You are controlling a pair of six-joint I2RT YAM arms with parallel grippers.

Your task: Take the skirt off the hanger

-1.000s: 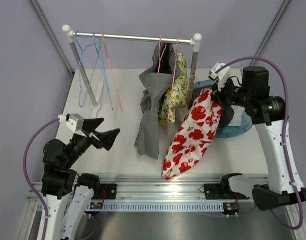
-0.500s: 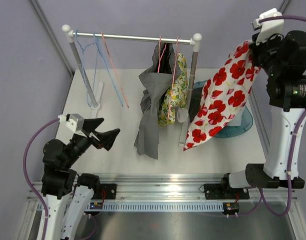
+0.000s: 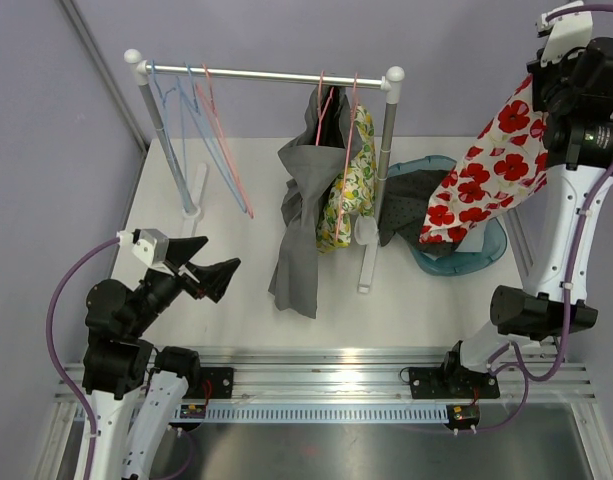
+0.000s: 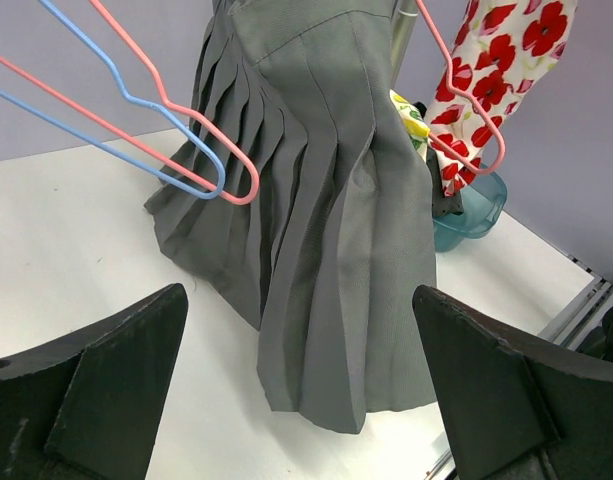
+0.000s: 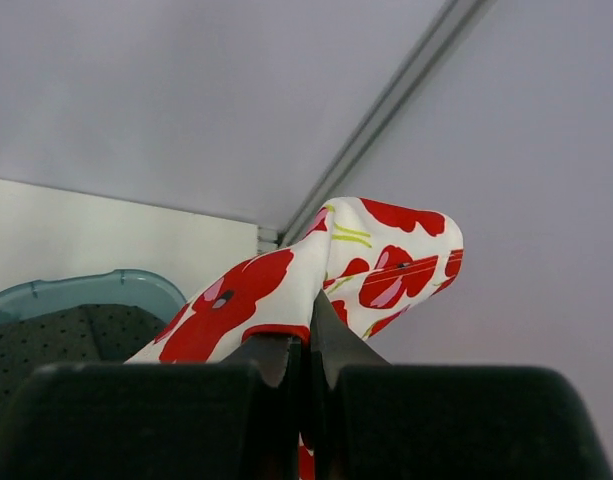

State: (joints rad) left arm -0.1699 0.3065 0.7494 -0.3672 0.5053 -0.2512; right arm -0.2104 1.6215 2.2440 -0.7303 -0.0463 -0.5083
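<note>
Nearest the arms, the left fingers (image 4: 96, 390) stand wide apart and hold nothing, poised well above the table (image 3: 236, 300) and aimed at the clothes rack, probably so that this arm is clear of the work yet ready for the next garment. Straight ahead of them a grey pleated skirt (image 4: 326, 250) hangs from the rail (image 3: 266, 73), its hem reaching down to the table, with a yellow patterned garment (image 3: 351, 180) tucked just beside it. At the rail's left end several bare hangers (image 3: 230, 150), pink and blue, dangle at a slant with no cloth on them. To the right, past the rack's post, a teal basin (image 3: 471, 262) sits on the table with a dark dotted cloth (image 3: 401, 205) lying in it, so it seems to be where removed clothes go. The flowered skirt (image 3: 496, 170), white with red poppies, is free of any hanger: the right fingers (image 5: 436, 420) are pressed together on a fold at its top edge and hold it high at the far right corner, so the cloth drapes down in a long diagonal with its lower end over the basin, beside the dark cloth. The height looks chosen to pull the full length clear of the rack before it is lowered in.
</note>
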